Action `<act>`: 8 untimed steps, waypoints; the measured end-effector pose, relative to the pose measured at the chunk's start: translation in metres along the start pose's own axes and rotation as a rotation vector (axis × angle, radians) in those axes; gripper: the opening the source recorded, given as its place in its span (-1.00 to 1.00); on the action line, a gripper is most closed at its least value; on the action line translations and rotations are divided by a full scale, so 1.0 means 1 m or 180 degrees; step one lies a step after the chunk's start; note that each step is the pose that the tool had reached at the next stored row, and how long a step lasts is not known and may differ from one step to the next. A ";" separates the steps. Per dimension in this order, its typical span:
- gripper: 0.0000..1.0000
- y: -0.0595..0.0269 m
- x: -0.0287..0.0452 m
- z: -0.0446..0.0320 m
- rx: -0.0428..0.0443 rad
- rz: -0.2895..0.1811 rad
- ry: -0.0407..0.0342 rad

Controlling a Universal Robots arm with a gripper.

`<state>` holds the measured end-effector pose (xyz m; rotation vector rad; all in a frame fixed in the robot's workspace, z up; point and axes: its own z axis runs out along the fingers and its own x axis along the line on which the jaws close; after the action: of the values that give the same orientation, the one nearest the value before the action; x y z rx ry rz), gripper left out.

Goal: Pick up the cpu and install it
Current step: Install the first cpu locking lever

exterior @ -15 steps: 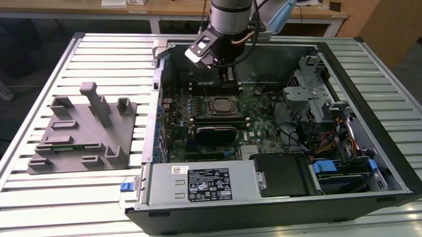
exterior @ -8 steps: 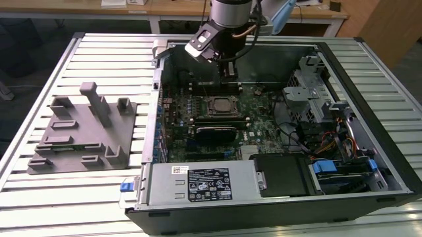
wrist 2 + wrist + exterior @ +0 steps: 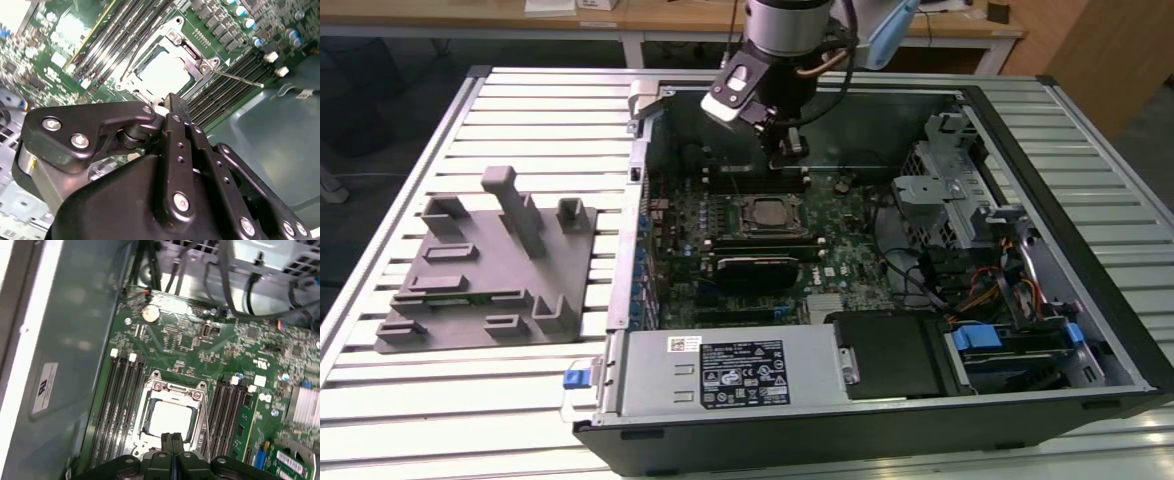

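**CPU seated in socket, gripper above**

Open case [image 3: 1067, 120] lying on slatted counter [image 3: 520, 100], holding green motherboard [image 3: 200, 350], drive cage, cables and a power supply [image 3: 720, 372] at its near edge. CPU [image 3: 169, 418] lying flat inside the socket frame [image 3: 172, 390] on the board, pale top showing in both wrist views, memory slots on either side. Thin socket lever [image 3: 237, 79] standing free of the frame in the second wrist view. Gripper [image 3: 783, 148] hanging inside the case just over the board, near the socket. Jaws pressed together, tips meeting, holding nothing. Grey tray [image 3: 487, 270] with upright posts on the counter, at the exterior view's left of the case.
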<state>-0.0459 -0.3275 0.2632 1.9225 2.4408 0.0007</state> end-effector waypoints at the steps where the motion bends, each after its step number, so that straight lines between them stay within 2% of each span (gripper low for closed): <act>1: -0.79 0.0000 0.0000 0.0001 -0.0002 -0.0061 0.0001; 6: -0.79 0.0000 0.0000 0.0002 -0.0009 -0.0350 0.0007; 7: -0.79 0.0000 0.0000 0.0003 -0.0013 -0.0499 0.0011; 8: -0.79 0.0000 0.0000 0.0003 -0.0015 -0.0548 0.0012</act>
<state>-0.0459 -0.3275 0.2629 1.7055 2.5972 0.0053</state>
